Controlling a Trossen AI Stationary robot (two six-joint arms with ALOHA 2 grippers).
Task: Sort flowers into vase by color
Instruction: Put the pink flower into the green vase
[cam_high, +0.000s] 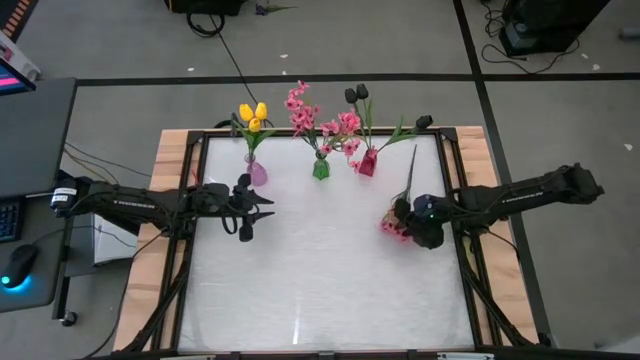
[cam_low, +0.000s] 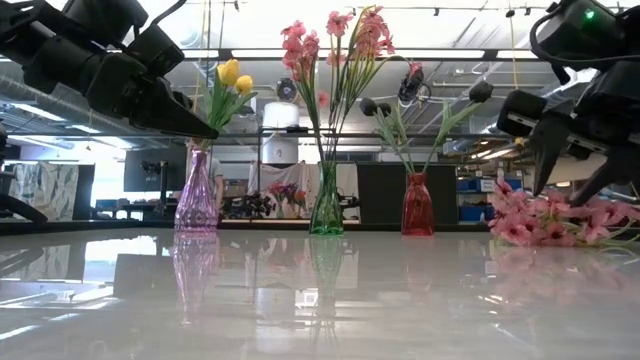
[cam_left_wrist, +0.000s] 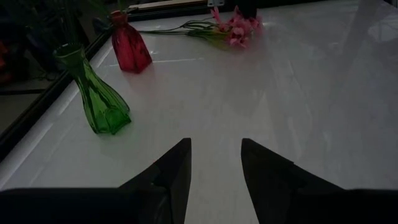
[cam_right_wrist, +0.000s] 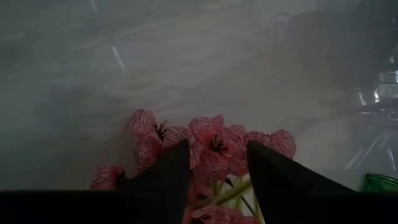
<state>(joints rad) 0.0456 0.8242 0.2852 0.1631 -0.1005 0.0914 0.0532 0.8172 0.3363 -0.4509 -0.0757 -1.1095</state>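
While the right claw straddles the pink spray unclosed, the left claw hangs released near three vases.

Bright overhead light, glossy reflections, dim wrist views

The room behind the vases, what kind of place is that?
Probably a robotics lab or workshop: exposed ceiling ducts and strip lights, cables on the floor, and a desk with a computer mouse beside the white table.
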